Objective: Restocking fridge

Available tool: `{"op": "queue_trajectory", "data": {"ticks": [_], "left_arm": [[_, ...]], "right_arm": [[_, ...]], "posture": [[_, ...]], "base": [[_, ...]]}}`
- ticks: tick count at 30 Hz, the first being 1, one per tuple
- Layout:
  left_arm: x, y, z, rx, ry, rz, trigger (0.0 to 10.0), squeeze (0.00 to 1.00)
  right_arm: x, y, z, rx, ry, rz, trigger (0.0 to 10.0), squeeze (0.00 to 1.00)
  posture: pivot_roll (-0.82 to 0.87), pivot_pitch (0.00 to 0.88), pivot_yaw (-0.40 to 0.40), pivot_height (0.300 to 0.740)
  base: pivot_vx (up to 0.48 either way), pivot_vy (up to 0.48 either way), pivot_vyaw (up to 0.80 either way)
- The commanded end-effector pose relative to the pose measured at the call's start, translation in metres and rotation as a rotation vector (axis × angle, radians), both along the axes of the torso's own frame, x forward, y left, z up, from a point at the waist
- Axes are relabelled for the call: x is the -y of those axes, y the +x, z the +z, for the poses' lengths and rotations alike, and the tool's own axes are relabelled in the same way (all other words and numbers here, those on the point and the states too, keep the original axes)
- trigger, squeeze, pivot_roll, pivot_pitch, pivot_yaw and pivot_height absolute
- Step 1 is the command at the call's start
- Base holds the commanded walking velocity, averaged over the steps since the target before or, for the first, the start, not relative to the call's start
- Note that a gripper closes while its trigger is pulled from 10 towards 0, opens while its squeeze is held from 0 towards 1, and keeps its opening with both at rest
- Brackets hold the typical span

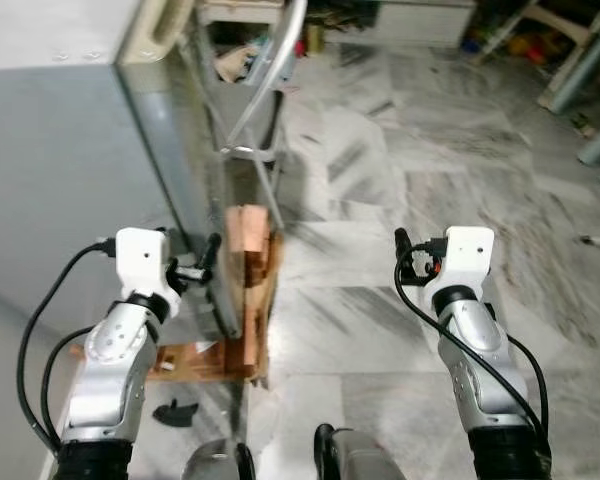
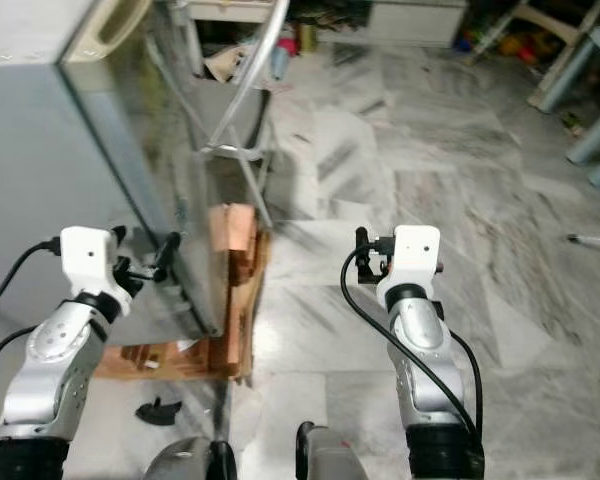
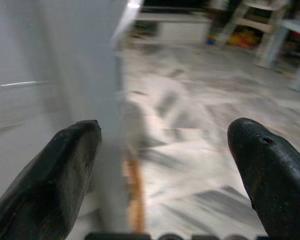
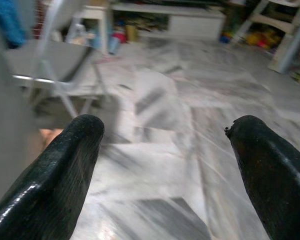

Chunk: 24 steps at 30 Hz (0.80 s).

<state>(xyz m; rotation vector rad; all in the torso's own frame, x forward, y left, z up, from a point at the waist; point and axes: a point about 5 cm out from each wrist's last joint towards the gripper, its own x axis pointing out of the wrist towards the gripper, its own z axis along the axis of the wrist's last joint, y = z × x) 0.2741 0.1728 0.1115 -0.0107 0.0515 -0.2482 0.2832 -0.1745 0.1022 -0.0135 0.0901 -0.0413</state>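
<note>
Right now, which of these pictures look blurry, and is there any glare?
Left wrist view: soft and smeared, grey fridge side featureless, bright glare at its top corner. Right wrist view: black fingers sharp, white marble floor hazy. Both eye views: blurry, evenly lit.

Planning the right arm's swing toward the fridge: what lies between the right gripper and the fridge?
Bare marble floor, then the wooden stand beside the fridge, seen in the left eye view.

I'm looking down at a grey-veined marble floor (image 1: 400, 200), glossy and catching daylight. A wooden pallet (image 1: 242, 300) is sitting low at my left. A metal folding chair (image 1: 255, 100) is standing beyond it. Pale plastic furniture legs (image 1: 580, 70) and colourful clutter are lining the far edge.
</note>
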Motion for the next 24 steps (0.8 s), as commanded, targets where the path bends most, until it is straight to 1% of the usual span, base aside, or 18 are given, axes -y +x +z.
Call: {"op": "queue_trajectory", "data": {"ticks": [1, 2, 4, 6, 9, 11, 12, 15, 17, 18, 19, 21, 22, 24], "left_arm": [[0.002, 0.000, -0.001, -0.010, -0.002, -0.016, 10.0, 0.00], [0.002, 0.000, -0.001, -0.010, -0.002, -0.016, 10.0, 0.00], [0.004, 0.002, -0.001, -0.008, 0.004, -0.033, 10.0, 0.00], [0.003, 0.004, -0.001, -0.003, 0.009, -0.016, 10.0, 0.00], [-0.004, 0.009, 0.000, 0.003, 0.022, 0.042, 10.0, 0.00], [-0.010, 0.010, 0.001, 0.003, 0.030, 0.074, 10.0, 0.00], [-0.010, 0.010, 0.001, 0.003, 0.030, 0.074, 10.0, 0.00], [-0.013, 0.006, -0.005, -0.034, 0.043, 0.065, 10.0, 0.00], [-0.014, 0.001, -0.012, -0.063, 0.067, 0.050, 10.0, 0.00], [-0.017, -0.002, -0.019, -0.088, 0.089, 0.058, 10.0, 0.00], [-0.018, -0.003, -0.020, -0.093, 0.092, 0.063, 10.0, 0.00], [-0.020, -0.001, -0.021, -0.094, 0.096, 0.081, 10.0, 0.00], [-0.021, 0.002, -0.020, -0.089, 0.084, 0.097, 10.0, 0.00], [-0.019, 0.006, -0.018, -0.081, 0.056, 0.089, 10.0, 0.00]], "right_arm": [[0.002, -0.002, 0.003, 0.007, -0.005, -0.009, 10.0, 0.00], [0.002, -0.002, 0.003, 0.007, -0.005, -0.009, 10.0, 0.00], [0.001, -0.002, 0.003, 0.005, -0.005, -0.004, 10.0, 0.00], [0.001, -0.002, 0.003, 0.003, -0.006, -0.003, 10.0, 0.00], [0.001, -0.002, 0.003, 0.002, -0.009, -0.001, 10.0, 0.00], [0.002, -0.003, 0.004, 0.002, -0.014, -0.002, 10.0, 0.00], [0.002, -0.003, 0.004, 0.002, -0.014, -0.002, 10.0, 0.00], [0.004, -0.004, 0.003, -0.001, -0.018, -0.002, 10.0, 0.00], [0.004, -0.005, 0.002, -0.003, -0.012, 0.002, 10.0, 0.00], [0.003, -0.005, 0.002, -0.005, -0.009, 0.009, 10.0, 0.00], [0.003, -0.005, 0.002, -0.005, -0.008, 0.012, 10.0, 0.00], [0.002, -0.005, 0.002, -0.006, -0.007, 0.014, 10.0, 0.00], [0.000, -0.005, 0.002, -0.007, -0.006, 0.018, 10.0, 0.00], [-0.001, -0.005, 0.001, -0.009, -0.006, 0.021, 10.0, 0.00]], "posture": [[-0.01, 0.140, -0.044, 0.740], [-0.01, 0.140, -0.044, 0.740], [-0.01, 0.144, -0.047, 0.740], [-0.01, 0.144, -0.047, 0.740], [-0.01, 0.147, -0.047, 0.740], [-0.02, 0.150, -0.046, 0.740], [-0.02, 0.150, -0.046, 0.740], [-0.02, 0.151, -0.045, 0.740], [-0.02, 0.150, -0.042, 0.740], [-0.02, 0.150, -0.042, 0.740], [-0.02, 0.150, -0.042, 0.740], [-0.02, 0.150, -0.042, 0.740], [-0.01, 0.149, -0.044, 0.740], [-0.01, 0.149, -0.044, 0.740]], "base": [[0.000, 0.000, -0.79], [0.000, 0.000, -0.79], [0.000, 0.000, 0.00], [0.000, 0.000, 0.00], [0.000, 0.000, 0.00], [0.000, 0.000, 0.00], [0.000, 0.000, 0.00], [0.000, 0.000, 0.00], [0.000, 0.000, 0.00], [0.000, 0.000, 0.00], [0.000, 0.000, 0.00], [0.000, 0.000, 0.00], [0.000, 0.000, 0.00], [0.000, 0.000, 0.00]]}}
